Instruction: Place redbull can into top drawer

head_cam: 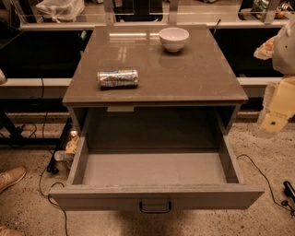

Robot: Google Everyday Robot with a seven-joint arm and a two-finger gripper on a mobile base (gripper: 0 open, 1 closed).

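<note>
The redbull can lies on its side on the left part of the brown cabinet top, near the front edge. The top drawer is pulled fully out below it. Its inside is empty and its dark pull handle faces me. My gripper hangs at the right edge of the view. It is beside the cabinet's right side, well away from the can and outside the drawer, and it holds nothing that I can see.
A white bowl stands at the back of the cabinet top. Cables trail on the floor at left and right. A shoe is at the lower left. A counter with bags runs behind.
</note>
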